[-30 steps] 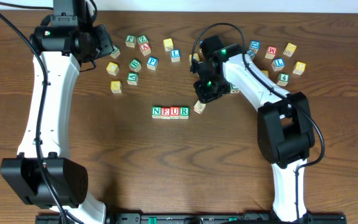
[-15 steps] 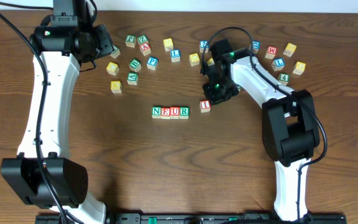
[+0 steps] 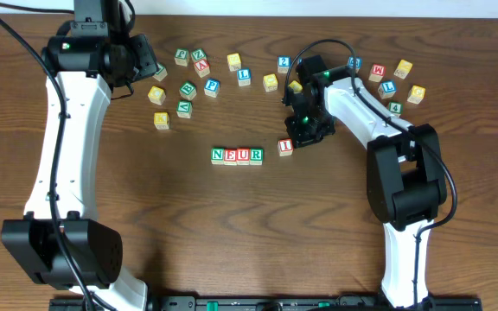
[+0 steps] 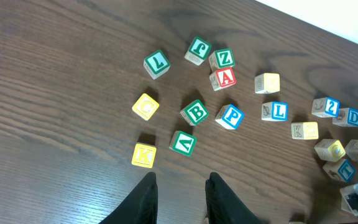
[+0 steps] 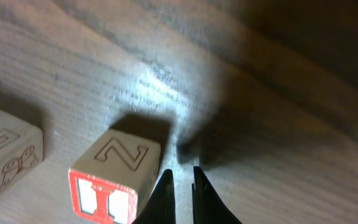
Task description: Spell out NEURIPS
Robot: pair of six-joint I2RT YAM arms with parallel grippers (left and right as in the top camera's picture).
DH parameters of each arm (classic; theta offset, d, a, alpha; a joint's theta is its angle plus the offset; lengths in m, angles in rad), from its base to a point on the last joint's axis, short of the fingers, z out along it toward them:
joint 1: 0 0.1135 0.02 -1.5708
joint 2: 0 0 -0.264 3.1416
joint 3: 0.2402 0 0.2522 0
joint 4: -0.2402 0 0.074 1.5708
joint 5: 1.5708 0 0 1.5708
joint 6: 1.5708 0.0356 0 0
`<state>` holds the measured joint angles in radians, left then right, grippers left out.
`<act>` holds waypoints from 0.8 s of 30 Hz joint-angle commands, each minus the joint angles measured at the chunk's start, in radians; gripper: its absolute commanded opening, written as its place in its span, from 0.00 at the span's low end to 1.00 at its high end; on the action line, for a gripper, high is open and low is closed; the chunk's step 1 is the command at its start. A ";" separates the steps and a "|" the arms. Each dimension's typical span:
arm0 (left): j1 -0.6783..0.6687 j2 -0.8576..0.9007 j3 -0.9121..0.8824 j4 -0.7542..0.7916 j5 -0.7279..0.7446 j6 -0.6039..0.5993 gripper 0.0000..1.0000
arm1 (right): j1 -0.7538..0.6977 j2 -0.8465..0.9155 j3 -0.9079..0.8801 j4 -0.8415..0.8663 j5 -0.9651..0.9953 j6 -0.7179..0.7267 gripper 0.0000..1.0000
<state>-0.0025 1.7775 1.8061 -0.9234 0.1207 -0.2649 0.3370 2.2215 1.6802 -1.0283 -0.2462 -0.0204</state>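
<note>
NEURIPS is spelled only as far as the N-E-U-R row (image 3: 237, 155), which is set touching in a line at mid-table. The red I cube (image 3: 285, 147) is placed just right of the R, apart from it and turned slightly askew. The blue P cube (image 3: 212, 86) is seen among the loose cubes (image 3: 188, 89) farther back.

A sideways nudge with so narrow a contact could probably spin the I cube rather than slide it. Too firm a push could drive it into the R and knock the row crooked.

The right arm is reached in from the right with its wrist bent down. The right gripper (image 5: 182, 177) is set low beside the I cube, its jaws almost together and nothing held. The left gripper (image 4: 180, 180) is held above the loose cubes, narrowly parted and empty.
</note>
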 commanded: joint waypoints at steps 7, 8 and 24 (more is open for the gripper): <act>0.002 0.013 -0.005 -0.004 -0.010 -0.001 0.26 | 0.021 0.008 0.008 0.021 -0.023 0.051 0.06; 0.002 0.013 -0.005 -0.004 -0.010 -0.001 0.26 | 0.025 0.008 0.008 0.021 -0.023 0.055 0.06; 0.002 0.013 -0.005 -0.004 -0.010 -0.001 0.26 | 0.092 0.008 0.008 -0.031 -0.014 0.130 0.06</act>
<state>-0.0025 1.7775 1.8061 -0.9234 0.1207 -0.2649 0.4202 2.2215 1.6798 -1.0542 -0.2550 0.0616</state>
